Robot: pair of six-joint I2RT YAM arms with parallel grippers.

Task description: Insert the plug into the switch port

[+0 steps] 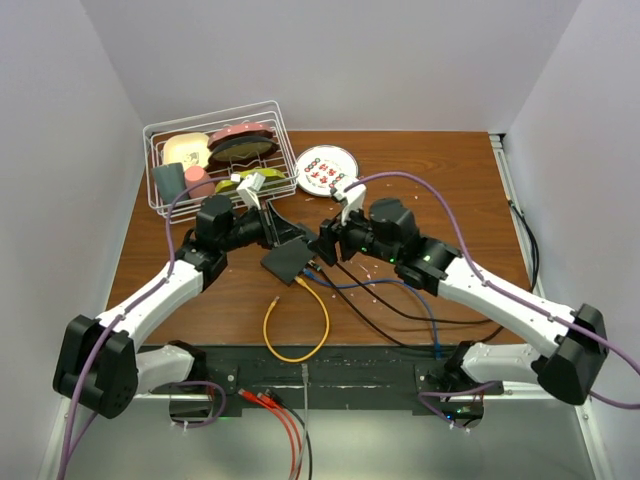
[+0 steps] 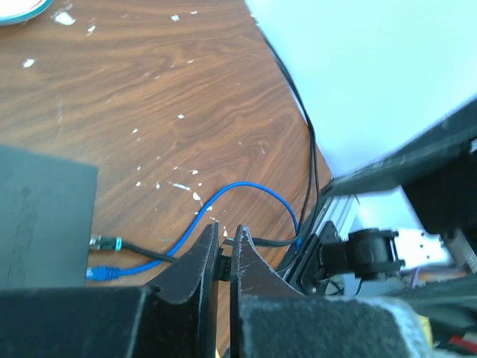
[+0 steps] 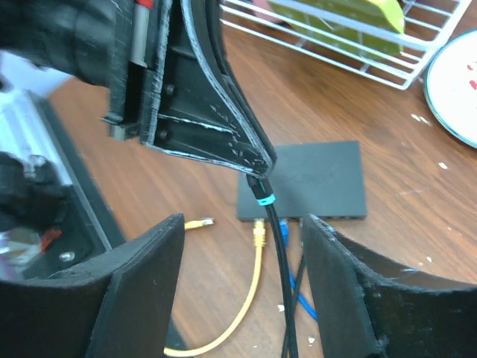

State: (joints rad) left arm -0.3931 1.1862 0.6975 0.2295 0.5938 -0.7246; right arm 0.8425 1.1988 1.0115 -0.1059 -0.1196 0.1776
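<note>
Pinched in the tightly closed left gripper (image 3: pixel 257 165), aloft over the flat matte black switch box (image 3: pixel 313 179) near its port edge (image 3: pixel 337 217), right gripper (image 3: pixel 242 224) spread wide and empty astride the cord (image 3: pixel 279 276): small black teal-collared plug (image 3: pixel 261 195), light, rigid, cable-tugged, likely best gripped on the boot behind the tip.

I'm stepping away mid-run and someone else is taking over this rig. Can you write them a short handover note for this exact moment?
The left gripper is shut on the plug of a black cable, held in the air over the switch.
The right gripper is open and empty; that cable hangs between its fingers.
Done: plug gripped. A yellow plug and a blue plug sit at the port edge.
Left: align with a free switch port and push in.
</note>
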